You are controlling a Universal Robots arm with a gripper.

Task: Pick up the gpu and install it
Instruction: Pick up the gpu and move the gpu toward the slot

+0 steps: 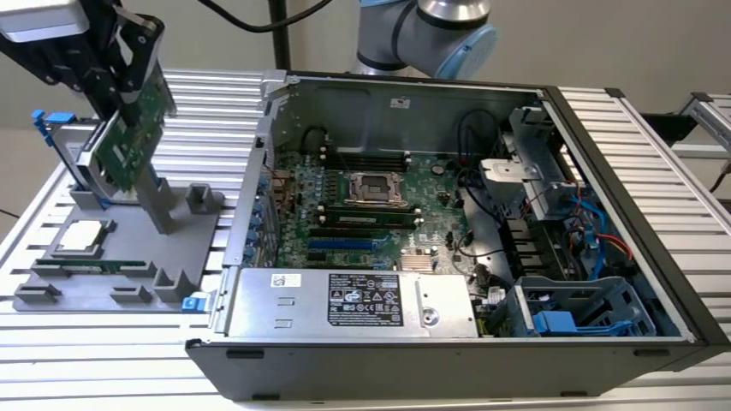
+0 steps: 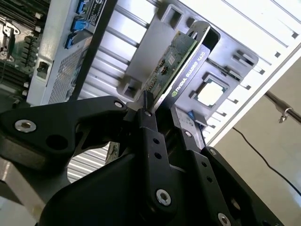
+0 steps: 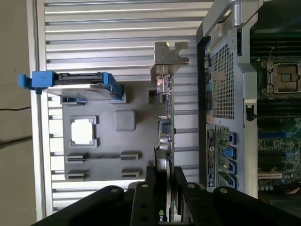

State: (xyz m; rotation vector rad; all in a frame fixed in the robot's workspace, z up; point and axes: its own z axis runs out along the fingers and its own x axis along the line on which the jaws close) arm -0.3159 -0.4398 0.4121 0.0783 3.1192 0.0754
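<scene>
In the exterior view the hand (image 1: 126, 86) is clenched on the upper edge of the gpu (image 1: 128, 144). The card hangs tilted beneath it, green face showing, over the grey holder (image 1: 143, 235) on the slatted tabletop (image 1: 211, 111). I cannot tell whether the card's lower edge is clear of the holder. Further below the hand, a square processor (image 1: 85, 236) and a narrow memory stick (image 1: 92, 265) lie on the holder. The open computer case (image 1: 457, 364) stands well apart from the hand.

In the second wrist view the black fingers (image 2: 150, 132) press on both faces of the gpu (image 2: 181, 59) (green on one side, black on the other). The card reaches away from the hand (image 2: 161, 107) toward the holder (image 2: 155, 42), with the processor (image 2: 210, 92) beyond it.

In the first wrist view the gpu (image 3: 167, 117) is seen edge-on, running straight out from the hand (image 3: 168, 172). Its silver bracket (image 3: 170, 59) is at the end far from the hand. To one side of the card a hard drive (image 3: 75, 79) with blue rails stands on the holder (image 3: 141, 139). The case (image 3: 225, 84) is on the other side.
</scene>
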